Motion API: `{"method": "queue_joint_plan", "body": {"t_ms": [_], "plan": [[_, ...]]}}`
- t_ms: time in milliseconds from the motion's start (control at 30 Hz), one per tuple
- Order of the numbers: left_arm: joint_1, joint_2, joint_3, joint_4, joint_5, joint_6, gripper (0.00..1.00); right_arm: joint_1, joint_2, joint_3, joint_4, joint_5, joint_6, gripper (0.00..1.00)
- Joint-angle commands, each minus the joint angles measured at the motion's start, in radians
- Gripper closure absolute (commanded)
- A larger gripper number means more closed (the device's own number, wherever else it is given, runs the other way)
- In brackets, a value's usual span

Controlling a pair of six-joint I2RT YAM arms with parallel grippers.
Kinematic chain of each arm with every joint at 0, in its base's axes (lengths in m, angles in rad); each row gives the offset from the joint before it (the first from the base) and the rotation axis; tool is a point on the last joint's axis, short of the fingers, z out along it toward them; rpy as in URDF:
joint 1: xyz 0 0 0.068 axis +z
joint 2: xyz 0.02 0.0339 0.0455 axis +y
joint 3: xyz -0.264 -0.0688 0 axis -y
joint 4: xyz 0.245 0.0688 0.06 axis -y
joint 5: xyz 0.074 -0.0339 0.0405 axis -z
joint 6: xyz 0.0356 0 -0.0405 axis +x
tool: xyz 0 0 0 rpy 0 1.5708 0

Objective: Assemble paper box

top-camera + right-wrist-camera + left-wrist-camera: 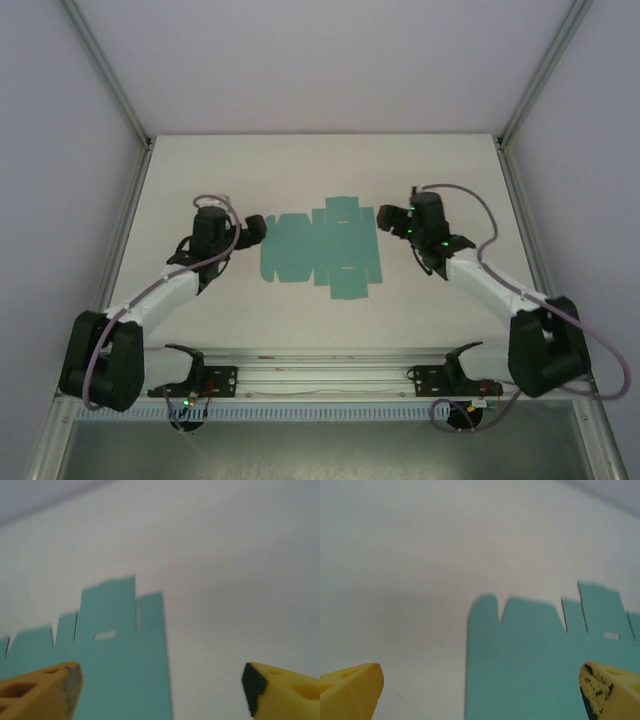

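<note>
Where the two arms reach inward over the white table [200,170], the paper box [322,248] is seen as a flat, teal-green die-cut sheet, laid unfolded near the middle of the tabletop. Flaps and tabs are cut along its far and near edges.

The left gripper [255,230] is placed just at the sheet's left edge, and the right gripper [388,217] is placed just at its right edge. Contact with the card cannot be judged from the top view.

In the left wrist view, the left gripper [481,680] is shown with its yellow fingers [350,690] spread wide, and nothing is held between them. The sheet [535,650] is spread ahead and toward the right of that view. Its straight left edge is framed between the two fingers, and a small rectangular slot [611,635] is cut into a flap at the far side.

In the right wrist view, the right gripper [161,680] is likewise shown with its yellow fingers [282,690] parked far apart and nothing clasped. The sheet [120,645] is spread ahead and to the left there, with its straight right edge framed between the fingers. The slot [104,635] is again seen near the far flaps.

No finger is pressed on the card.
</note>
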Motion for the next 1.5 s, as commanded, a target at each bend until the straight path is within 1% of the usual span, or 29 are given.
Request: {"method": "queue_joint_plan", "body": {"t_ms": [0,33,133,200,233,267,333,433,500,533,633,800,867,967,1033,1100,1200,1267,1467], "plan": [[-0.015,0.083,0.057,-0.141,0.083,-0.096,0.0,0.053,0.126,0.085,-0.164,-0.03,0.078,0.26],[-0.015,0.111,0.071,-0.156,0.085,-0.095,0.0,0.057,0.169,0.1,-0.163,-0.034,0.089,0.31],[-0.016,0.192,0.126,-0.232,0.072,-0.086,0.0,0.058,0.271,0.137,-0.162,-0.024,0.107,0.38],[-0.017,0.239,0.158,-0.253,0.108,-0.067,0.0,0.059,0.333,0.167,-0.177,-0.026,0.104,0.43],[-0.018,0.261,0.178,-0.26,0.132,-0.065,0.0,0.058,0.367,0.188,-0.193,-0.029,0.097,0.48],[-0.018,0.281,0.193,-0.268,0.153,-0.059,0.0,0.058,0.395,0.206,-0.214,-0.019,0.093,0.5],[-0.018,0.309,0.216,-0.261,0.197,-0.051,0.0,0.059,0.443,0.229,-0.24,0.016,0.096,0.59],[-0.02,0.363,0.253,-0.262,0.221,-0.043,0.0,0.058,0.489,0.245,-0.265,0.045,0.096,0.66],[-0.02,0.403,0.278,-0.263,0.239,-0.037,0.01,0.058,0.503,0.244,-0.271,0.053,0.101,0.68],[-0.02,0.425,0.294,-0.263,0.258,-0.038,0.02,0.058,0.511,0.241,-0.273,0.053,0.099,0.71],[-0.021,0.484,0.329,-0.256,0.339,-0.036,0.08,0.058,0.524,0.23,-0.272,0.046,0.098,0.76],[-0.023,0.547,0.354,-0.225,0.477,-0.035,0.15,0.06,0.535,0.198,-0.238,0.008,0.078,0.79],[-0.024,0.572,0.365,-0.221,0.525,-0.03,0.21,0.059,0.535,0.185,-0.216,-0.011,0.069,0.79],[-0.029,0.597,0.375,-0.21,0.578,-0.018,0.22,0.059,0.538,0.174,-0.196,-0.024,0.056,0.8],[-0.03,0.605,0.366,-0.166,0.651,-0.014,0.24,0.059,0.539,0.164,-0.177,-0.042,0.046,0.8],[-0.031,0.605,0.372,-0.153,0.688,-0.007,0.28,0.06,0.544,0.154,-0.155,-0.07,0.033,0.8],[-0.031,0.562,0.352,-0.08,0.744,-0.012,0.28,0.06,0.551,0.143,-0.129,-0.088,0.031,0.81],[-0.031,0.515,0.335,-0.043,0.761,-0.018,0.29,0.059,0.556,0.143,-0.133,-0.081,0.03,0.81],[-0.031,0.362,0.235,0.185,0.825,-0.109,0.31,0.06,0.566,0.13,-0.131,-0.061,0.036,0.81]]}}
